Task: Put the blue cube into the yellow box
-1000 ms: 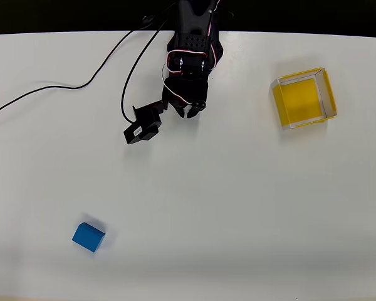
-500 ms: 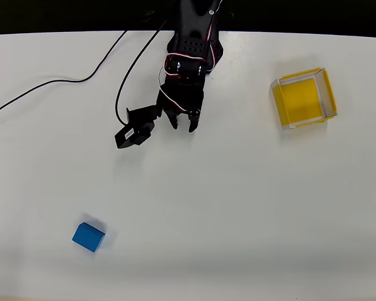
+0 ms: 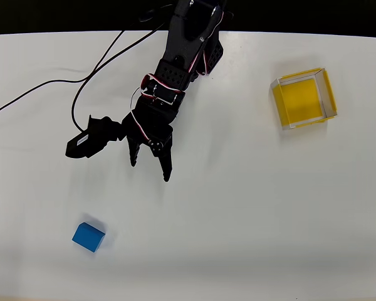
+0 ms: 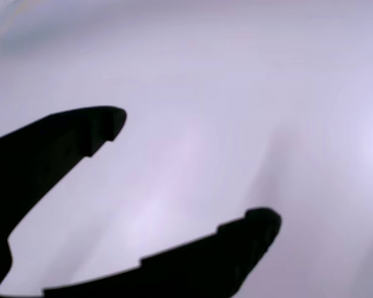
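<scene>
A: Cube (image 3: 89, 236) first, since it sits furthest left in the overhead view. What does it look like?

B: A small bright-blue block with plain matte faces, a little longer than it is wide. It lies flat on the white table (image 3: 250, 213), low on the left side, with a soft shadow at its upper right.

A: Which way does its long side run?

B: From upper left down to lower right, skewed against the table's edges.

A: Moving right, what comes next?

B: The black arm (image 3: 185, 50), reaching down from the top edge. Its gripper (image 3: 150, 167) hangs above and to the right of the cube, well apart from it. The fingers (image 4: 74, 133) are spread, with bare table between them in the wrist view, and they hold nothing.

A: And the far right?

B: The yellow box (image 3: 329, 93), near the upper right of the table. It has a bright yellow floor and thin pale walls, open on top. Nothing is inside it. It too is turned slightly off square, and it stands far from both cube and gripper.
</scene>
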Controlling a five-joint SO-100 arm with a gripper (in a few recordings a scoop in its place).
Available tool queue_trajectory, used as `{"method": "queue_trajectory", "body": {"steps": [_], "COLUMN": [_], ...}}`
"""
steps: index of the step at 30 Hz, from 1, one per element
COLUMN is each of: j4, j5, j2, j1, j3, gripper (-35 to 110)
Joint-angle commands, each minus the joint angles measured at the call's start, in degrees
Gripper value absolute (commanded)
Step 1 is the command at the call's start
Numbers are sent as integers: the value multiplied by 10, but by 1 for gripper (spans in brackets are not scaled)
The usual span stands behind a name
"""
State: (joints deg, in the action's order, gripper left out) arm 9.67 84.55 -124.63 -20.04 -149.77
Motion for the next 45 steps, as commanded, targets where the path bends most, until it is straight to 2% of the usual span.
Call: {"method": "queue_trajectory", "body": {"steps": [1,11,25,45], "j4": [-97,-113,-127,-155], "j5": [-7,-15,4,27], "j2": [62,290,550,771], "j1": [-41,-101,-110,-82], "j3": [130,351,606,860], "gripper": [42,49,56,57]}}
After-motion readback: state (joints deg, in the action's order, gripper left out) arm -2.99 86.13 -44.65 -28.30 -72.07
